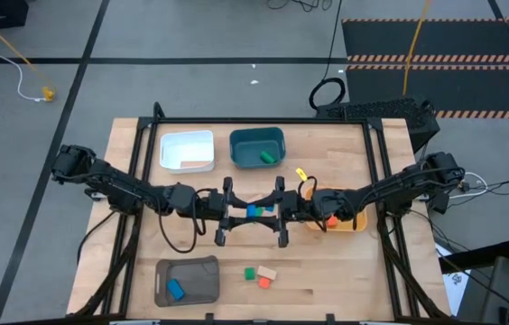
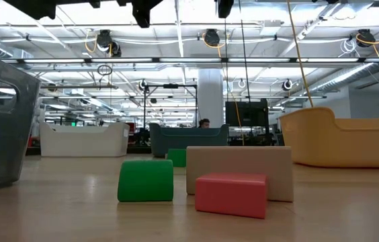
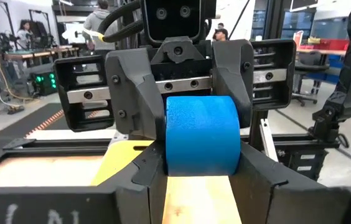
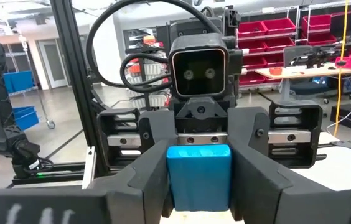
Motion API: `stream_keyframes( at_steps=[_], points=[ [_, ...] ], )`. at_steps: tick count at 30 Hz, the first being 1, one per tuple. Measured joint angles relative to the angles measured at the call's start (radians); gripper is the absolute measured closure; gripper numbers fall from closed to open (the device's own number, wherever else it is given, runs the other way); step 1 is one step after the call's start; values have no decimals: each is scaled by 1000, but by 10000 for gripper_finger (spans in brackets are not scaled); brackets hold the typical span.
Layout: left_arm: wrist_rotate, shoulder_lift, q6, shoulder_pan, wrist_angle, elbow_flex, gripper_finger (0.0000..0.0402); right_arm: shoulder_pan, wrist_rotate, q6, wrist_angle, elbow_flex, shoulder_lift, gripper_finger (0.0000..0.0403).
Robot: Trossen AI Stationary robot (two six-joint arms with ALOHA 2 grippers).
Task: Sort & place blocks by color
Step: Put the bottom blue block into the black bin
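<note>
Only the wrist views make the handover plain: a blue block (image 3: 201, 135), smooth and round-edged, sits between the fingers of both arms at once. In the left wrist view the left jaws (image 3: 197, 180) bracket its near end while the right arm's jaws pinch its far end; the right wrist view shows the same block (image 4: 198, 176) from the other side, pinched by the right jaws (image 4: 198, 186).

From above, the two dark arms stretch level from the desk's (image 1: 345, 271) side edges and meet at its middle, the block (image 1: 254, 211) a blue speck between them.

The low view shows a glossy green block (image 2: 146, 180), a tan wooden brick (image 2: 240, 168) and a red one (image 2: 231, 194) near the front edge.
</note>
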Motion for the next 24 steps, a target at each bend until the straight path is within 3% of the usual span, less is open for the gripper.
stream_keyframes(
  at_steps=[8,13,19,24],
  points=[
    [-1,0,-27,1,-21,0,266,2,-3,10,-41,0,-13,165],
    [1,0,-35,-1,-28,0,266,2,4,12,-237,0,-117,127],
    [15,-3,-102,-4,-95,0,266,7,1,190,-552,0,-271,117],
    [137,-3,-282,-9,-199,0,266,22,2,333,-751,0,-325,127]
  ],
)
